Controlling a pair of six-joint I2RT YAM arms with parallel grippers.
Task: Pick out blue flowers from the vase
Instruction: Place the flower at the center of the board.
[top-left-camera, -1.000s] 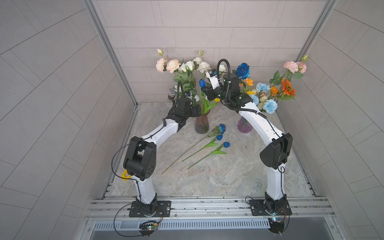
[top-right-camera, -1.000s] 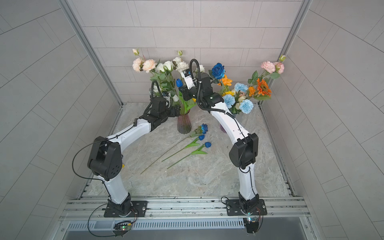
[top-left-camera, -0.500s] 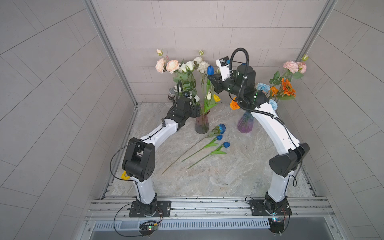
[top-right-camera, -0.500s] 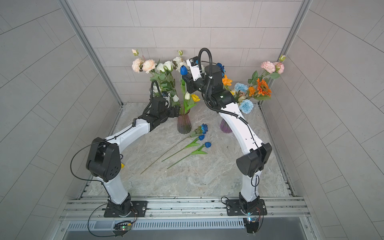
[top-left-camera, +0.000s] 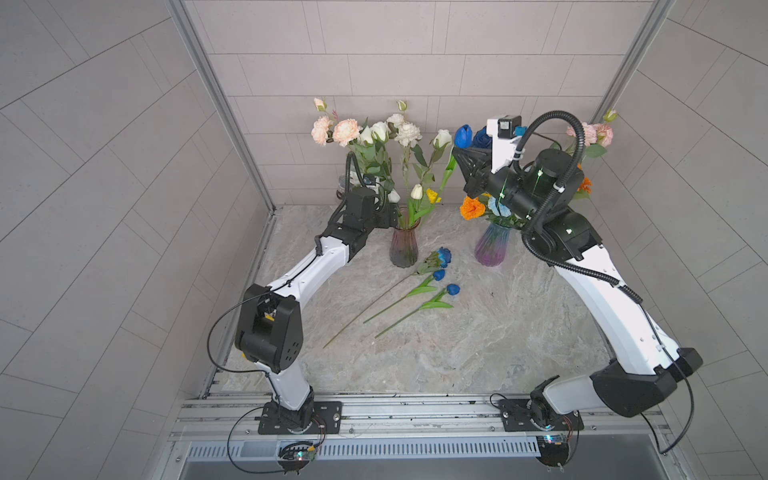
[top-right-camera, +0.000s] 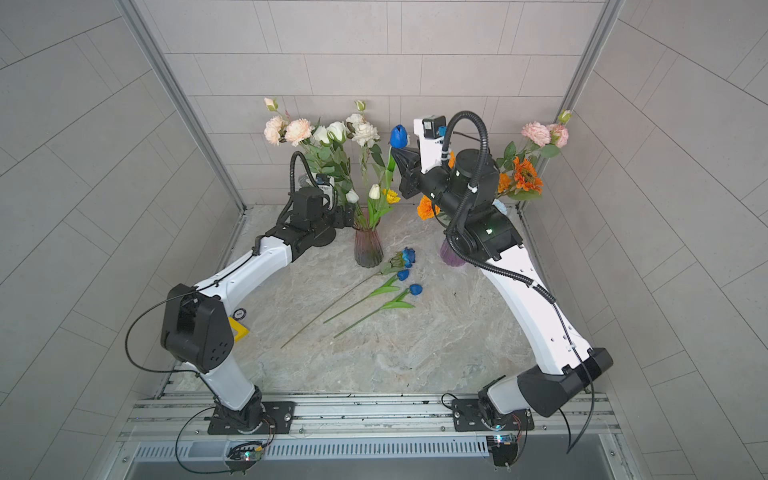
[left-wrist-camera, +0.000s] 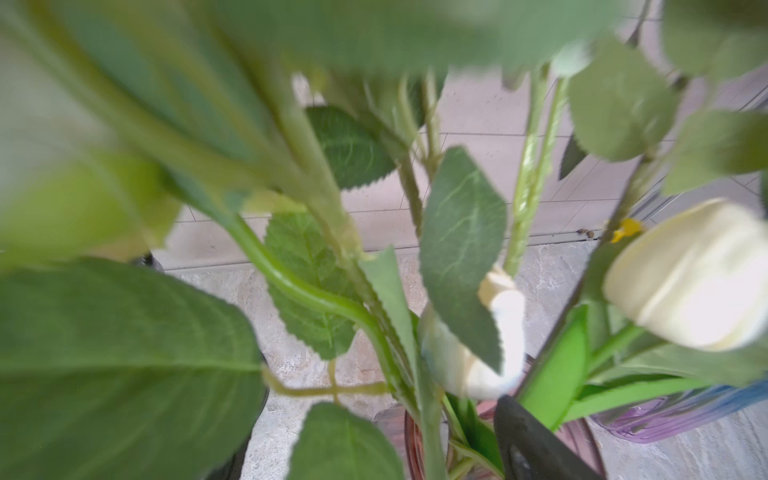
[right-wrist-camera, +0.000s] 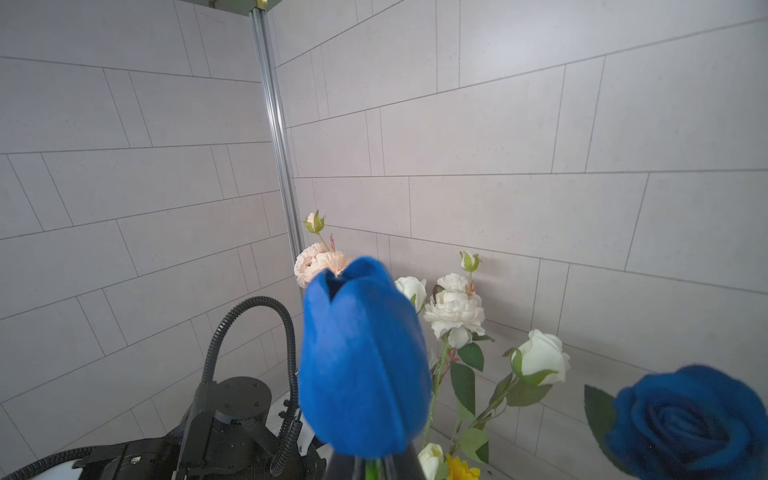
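You are pinching a blue tulip's (top-left-camera: 463, 136) stem in the right pincer (top-left-camera: 457, 153), bloom just above it, while three blue flowers (top-left-camera: 438, 274) are lying on the table (top-left-camera: 457, 353) below it and a blue rose (right-wrist-camera: 685, 424) is waiting beside it.

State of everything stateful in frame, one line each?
Left vase: upright, holding flowers.
Right vase: upright, holding flowers.
Tulip: raised, upright, stem running down toward left vase.
Right end effector: shut on tulip stem.
Left end effector: open, at left vase rim.
Blue rose: upright, not picked.
Pale blue blooms: in right vase, half hidden.
Picked flowers: three, lying flat on table.
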